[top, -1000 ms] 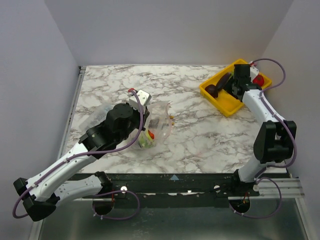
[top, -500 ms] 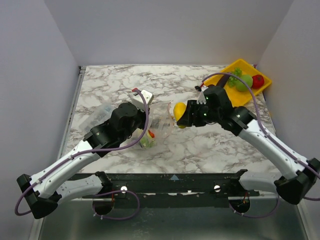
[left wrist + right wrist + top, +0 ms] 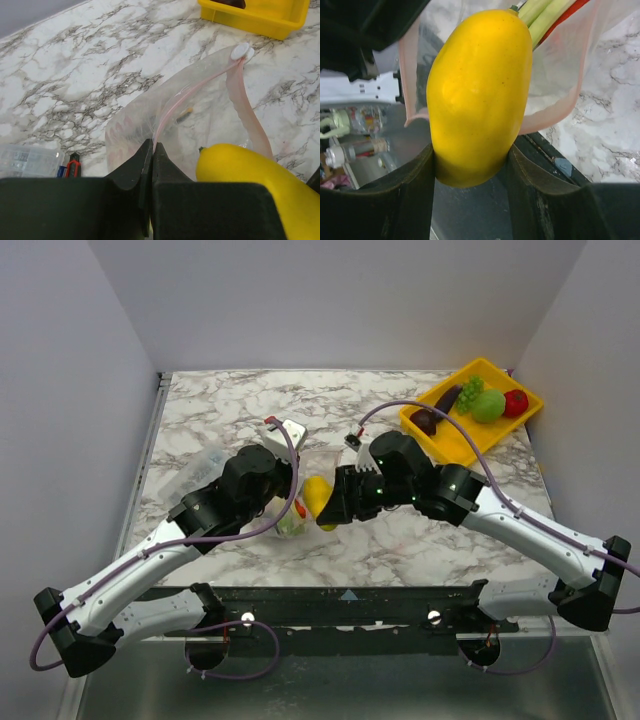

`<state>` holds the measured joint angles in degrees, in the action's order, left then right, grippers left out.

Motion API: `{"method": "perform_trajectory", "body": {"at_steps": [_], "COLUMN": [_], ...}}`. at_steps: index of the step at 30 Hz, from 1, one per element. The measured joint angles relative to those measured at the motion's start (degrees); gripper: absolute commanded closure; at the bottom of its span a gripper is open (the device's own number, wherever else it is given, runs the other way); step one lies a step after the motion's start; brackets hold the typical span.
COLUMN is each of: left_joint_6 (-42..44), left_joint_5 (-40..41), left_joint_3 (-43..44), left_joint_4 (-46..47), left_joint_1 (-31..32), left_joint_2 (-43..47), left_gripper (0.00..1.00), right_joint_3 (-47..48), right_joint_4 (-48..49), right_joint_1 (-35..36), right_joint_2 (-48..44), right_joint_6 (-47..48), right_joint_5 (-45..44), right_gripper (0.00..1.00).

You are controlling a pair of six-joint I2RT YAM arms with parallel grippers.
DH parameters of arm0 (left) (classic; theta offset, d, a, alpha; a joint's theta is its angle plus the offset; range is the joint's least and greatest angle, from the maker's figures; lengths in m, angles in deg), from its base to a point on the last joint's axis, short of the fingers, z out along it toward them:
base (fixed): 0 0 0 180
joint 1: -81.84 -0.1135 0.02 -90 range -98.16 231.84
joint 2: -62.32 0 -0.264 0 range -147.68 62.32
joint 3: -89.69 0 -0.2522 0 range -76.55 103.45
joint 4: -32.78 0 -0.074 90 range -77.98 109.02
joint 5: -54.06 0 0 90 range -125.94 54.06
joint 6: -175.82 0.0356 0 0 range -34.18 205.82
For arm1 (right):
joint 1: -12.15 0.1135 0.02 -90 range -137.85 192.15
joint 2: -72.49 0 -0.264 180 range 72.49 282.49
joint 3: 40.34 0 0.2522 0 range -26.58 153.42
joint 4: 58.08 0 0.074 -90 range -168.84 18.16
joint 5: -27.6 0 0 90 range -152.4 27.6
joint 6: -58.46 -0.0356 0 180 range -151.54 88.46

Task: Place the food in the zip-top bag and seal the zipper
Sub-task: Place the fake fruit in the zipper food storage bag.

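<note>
one yellow fruit at bag (image 3: 190, 95) mouth

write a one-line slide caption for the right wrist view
Right gripper holds the yellow fruit at the open mouth of the zip-top bag

White arms (image 3: 130, 578), black joints (image 3: 245, 480) (purple cables (image 3: 410, 404))

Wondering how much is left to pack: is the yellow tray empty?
No, the yellow tray holds a dark eggplant, a green fruit and a red fruit.
</note>
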<state>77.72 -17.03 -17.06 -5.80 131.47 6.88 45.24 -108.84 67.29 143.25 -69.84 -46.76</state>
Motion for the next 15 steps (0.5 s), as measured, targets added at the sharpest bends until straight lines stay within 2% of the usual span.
{"method": "perform_trajectory", "body": {"at_steps": [11,15], "left_joint_6": [0.59,0.66], "left_joint_5": [-4.68,-5.46], "left_joint_3": [-2.75,-3.37], "left_joint_4": [2.82,3.58], "left_joint_1": [0.00,0.00], "left_joint_2": [5.05,6.32], "left_gripper": [1.00,1.00], "right_joint_3": [7.37,7.39], "right_joint_4": [-0.46,-0.68], "right_joint_1": [-0.07,-0.07], "right_joint_2": [6.40,7.74], "right_joint_6": [-8.24,-9.20], "right_joint_5": [-5.22,-6.19], "right_gripper": [0.91,0.82]}}
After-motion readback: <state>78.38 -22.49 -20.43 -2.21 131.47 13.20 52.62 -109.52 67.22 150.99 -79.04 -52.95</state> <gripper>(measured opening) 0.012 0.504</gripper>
